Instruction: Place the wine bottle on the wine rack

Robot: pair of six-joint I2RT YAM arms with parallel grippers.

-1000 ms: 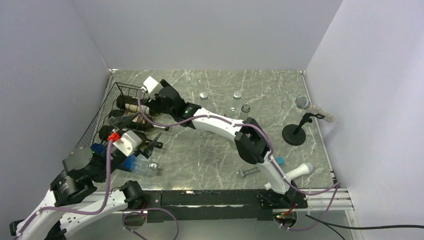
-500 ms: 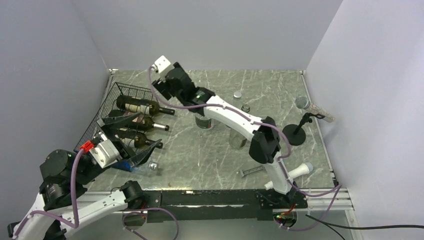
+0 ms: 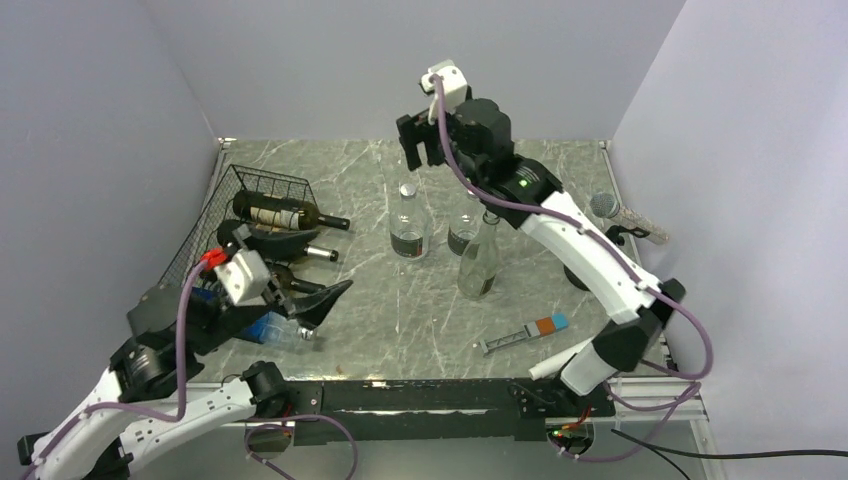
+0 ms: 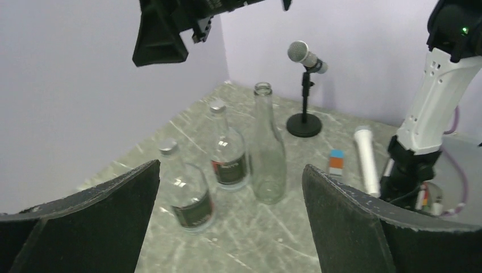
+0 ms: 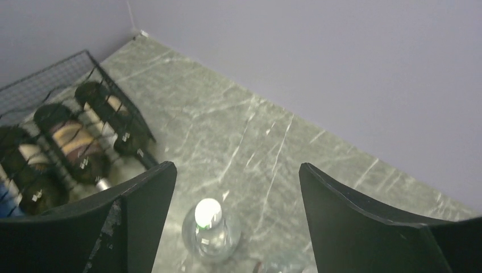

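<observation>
The wine rack is standing at the left side of the marble table, close to the left wall. The wine bottle is lying on it, in the far part of the rack, with its neck pointing to the right and reaching out past the rack's edge. Two other dark bottles are lying beside it, nearer to the arms and in the same direction. The nearest one is being partly hidden by the left arm.

The right gripper is being held high above the far part of the table, well apart from the rack. Its jaws are being kept wide apart and nothing is being grasped between them. In the right wrist view, a capped clear bottle is being seen far below them.

The left gripper is being held at the near right part of the rack and is being pointed across the table. Its jaws are also fully released, and no object is being gripped.

In the middle of the table, a second capped clear bottle and a tall uncapped clear bottle are standing upright. A microphone on a round stand is placed at the right side.
</observation>
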